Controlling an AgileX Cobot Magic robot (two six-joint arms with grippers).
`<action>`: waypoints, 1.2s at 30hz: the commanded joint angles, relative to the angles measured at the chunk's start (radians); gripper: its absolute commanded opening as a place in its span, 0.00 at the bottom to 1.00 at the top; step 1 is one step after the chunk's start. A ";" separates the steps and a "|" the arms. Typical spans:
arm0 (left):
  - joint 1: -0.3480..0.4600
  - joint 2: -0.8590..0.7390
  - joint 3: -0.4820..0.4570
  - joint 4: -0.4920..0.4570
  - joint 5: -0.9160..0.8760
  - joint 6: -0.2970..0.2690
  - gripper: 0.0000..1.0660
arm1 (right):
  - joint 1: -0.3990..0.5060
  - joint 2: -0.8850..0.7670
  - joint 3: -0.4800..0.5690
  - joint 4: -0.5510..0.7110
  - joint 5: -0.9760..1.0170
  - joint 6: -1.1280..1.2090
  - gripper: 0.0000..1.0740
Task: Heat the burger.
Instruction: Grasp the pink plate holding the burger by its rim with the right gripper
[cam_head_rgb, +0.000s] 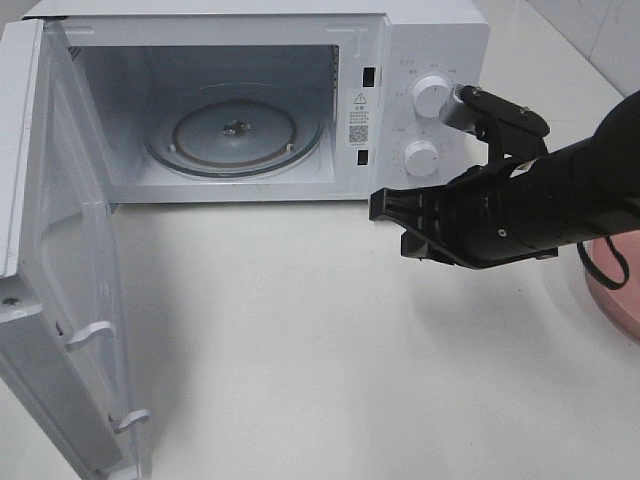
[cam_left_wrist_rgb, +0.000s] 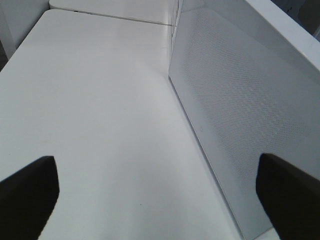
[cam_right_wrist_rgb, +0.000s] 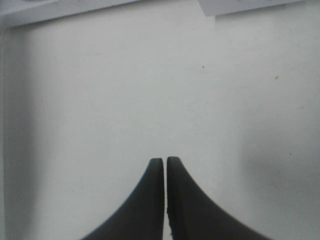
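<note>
The burger is out of view in every frame. In the high view my right gripper (cam_head_rgb: 380, 208) hovers over the white table just in front of the microwave's control panel. Its dark fingers are pressed together with nothing between them, as the right wrist view shows for the same gripper (cam_right_wrist_rgb: 165, 161). My left gripper (cam_left_wrist_rgb: 160, 200) stands open and empty beside the perforated microwave door (cam_left_wrist_rgb: 240, 115). It does not show in the high view.
The white microwave (cam_head_rgb: 430, 40) stands at the back with an empty glass turntable (cam_head_rgb: 235, 130). Its door (cam_head_rgb: 60, 300) is swung wide to the left. Two knobs (cam_head_rgb: 432, 97) sit on its right panel. A pink plate (cam_head_rgb: 615, 290) peeks in at the right edge.
</note>
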 joint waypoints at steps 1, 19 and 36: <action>-0.005 0.000 0.000 -0.002 -0.004 0.002 0.96 | -0.026 -0.033 0.001 -0.066 0.091 -0.025 0.05; -0.005 0.000 0.000 -0.002 -0.004 0.002 0.96 | -0.079 -0.155 -0.086 -0.490 0.670 0.047 0.09; -0.005 0.000 0.000 -0.002 -0.004 0.002 0.96 | -0.082 -0.269 -0.092 -0.734 0.704 0.156 0.79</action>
